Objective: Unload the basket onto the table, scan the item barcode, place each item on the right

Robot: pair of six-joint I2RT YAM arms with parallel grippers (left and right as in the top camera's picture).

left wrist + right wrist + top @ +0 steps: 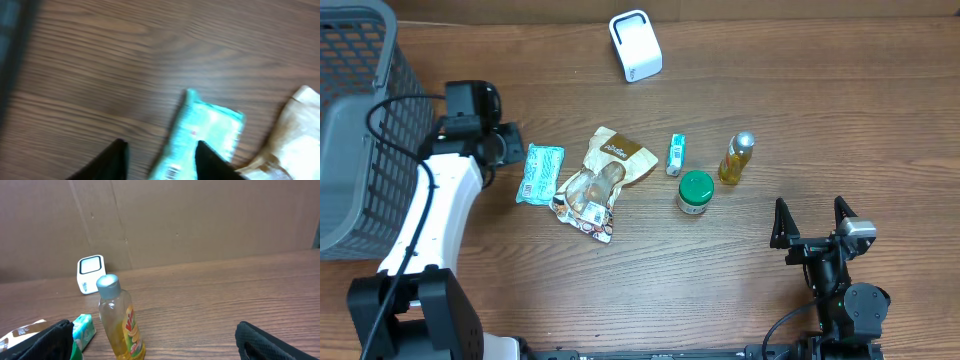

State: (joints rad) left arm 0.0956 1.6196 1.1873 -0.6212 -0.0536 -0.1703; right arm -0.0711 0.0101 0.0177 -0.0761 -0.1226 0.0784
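Much of the left wrist view is smeared by blur: the teal packet (pixel 210 130) shows only as a pale green slab. Its print is unreadable apart from a few dark bars at the bottom edge, where the frame cuts it off. The snack bag (pixel 295 130) beside it is cropped at the right edge. In the right wrist view both fingers are cut off at the lower corners. The bottle (pixel 117 325) loses its base below the frame, and the small teal box (pixel 84 330) is half hidden behind the near finger.

The left gripper (pixel 160 145) has its jaws partly spread, with the packet's lower end in view between them. Bare wood shows beside one finger, so nothing is clamped; whether the other finger touches the packet I cannot tell. From overhead the packet lies flat on the table (pixel 820 100), just beside the gripper and touching the snack bag. The scanner (pixel 635 45) stands well apart at the far edge. The right gripper (pixel 809 205) is spread wide and holds nothing, near the green-lidded jar (pixel 695 192).
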